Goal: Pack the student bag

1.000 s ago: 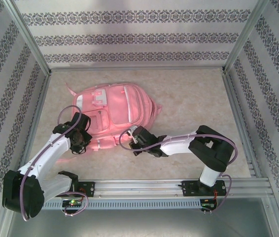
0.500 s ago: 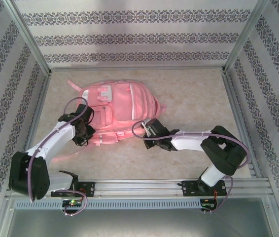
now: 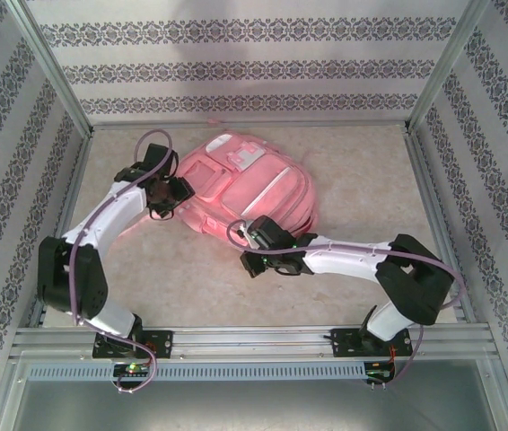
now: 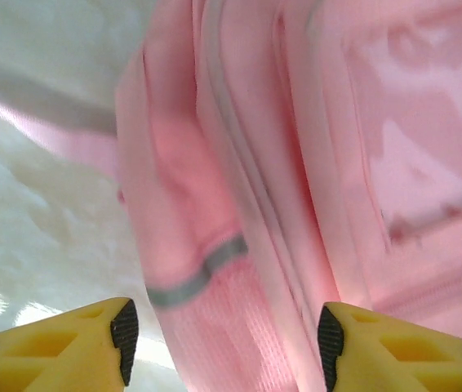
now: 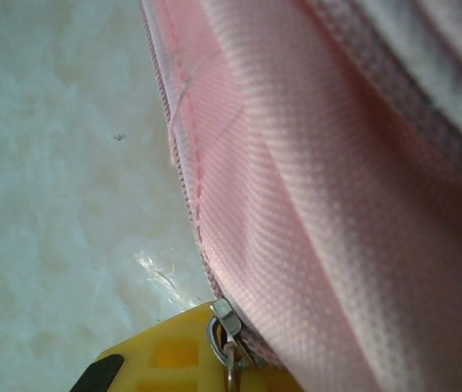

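The student bag [image 3: 252,182], a big pink backpack with grey trim, lies turned at an angle toward the back of the table. My left gripper [image 3: 168,194] is at its left side and stands open [image 4: 226,343]. Its black pads [image 4: 123,336] are wide apart, with the bag's mesh side pocket [image 4: 215,327] just beyond the gap. My right gripper [image 3: 258,257] is at the bag's near edge and is shut [image 5: 235,371] on the metal zipper pull [image 5: 224,320]. The pink fabric [image 5: 313,204] hides its other finger.
The pale marbled tabletop [image 3: 191,278] is boxed in by patterned walls and aluminium posts [image 3: 52,72]. A metal rail [image 3: 254,339] runs along the near edge by the arm bases. Bare table lies right of the bag [image 3: 371,189].
The bag has slid toward the back and turned. My left gripper followed it up the table and opened, letting go of the bag. My right gripper stayed shut on the zipper pull.
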Motion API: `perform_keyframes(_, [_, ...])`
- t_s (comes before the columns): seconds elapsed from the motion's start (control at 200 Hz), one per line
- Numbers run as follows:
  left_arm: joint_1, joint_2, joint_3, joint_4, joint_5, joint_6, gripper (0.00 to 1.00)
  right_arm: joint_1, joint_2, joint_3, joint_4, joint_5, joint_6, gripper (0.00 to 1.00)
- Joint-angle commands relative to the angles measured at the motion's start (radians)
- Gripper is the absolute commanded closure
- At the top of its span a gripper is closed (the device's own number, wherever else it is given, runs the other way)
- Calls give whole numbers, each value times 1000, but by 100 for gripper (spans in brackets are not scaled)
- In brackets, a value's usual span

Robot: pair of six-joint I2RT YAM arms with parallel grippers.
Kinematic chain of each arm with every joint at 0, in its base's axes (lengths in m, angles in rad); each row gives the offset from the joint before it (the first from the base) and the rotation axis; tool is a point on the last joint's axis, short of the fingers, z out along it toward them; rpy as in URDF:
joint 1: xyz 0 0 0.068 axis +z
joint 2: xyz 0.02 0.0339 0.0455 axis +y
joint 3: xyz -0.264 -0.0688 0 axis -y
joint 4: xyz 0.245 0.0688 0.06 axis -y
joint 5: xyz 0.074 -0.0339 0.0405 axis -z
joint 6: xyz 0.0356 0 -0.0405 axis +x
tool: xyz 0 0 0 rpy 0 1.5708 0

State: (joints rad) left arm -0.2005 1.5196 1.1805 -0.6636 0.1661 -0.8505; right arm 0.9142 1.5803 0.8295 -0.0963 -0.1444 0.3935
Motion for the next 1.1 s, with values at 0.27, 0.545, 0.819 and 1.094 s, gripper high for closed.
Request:
perform_keyframes(0.27, [-26, -227, -569, 658, 293, -383, 34, 19, 80, 89, 77, -88, 144, 100])
perform_keyframes(0.545, [-78, -116, -618, 865, 294, -476, 43, 19, 88, 60, 122, -93, 185, 100])
perform_keyframes(0.819, [-100, -60, -612, 911, 290, -488, 68, 18, 99, 60, 134, -100, 191, 100])
perform_keyframes(1.094, [-94, -43, -540, 794, 253, -415, 92, 13, 82, 50, 6, -22, 145, 100])
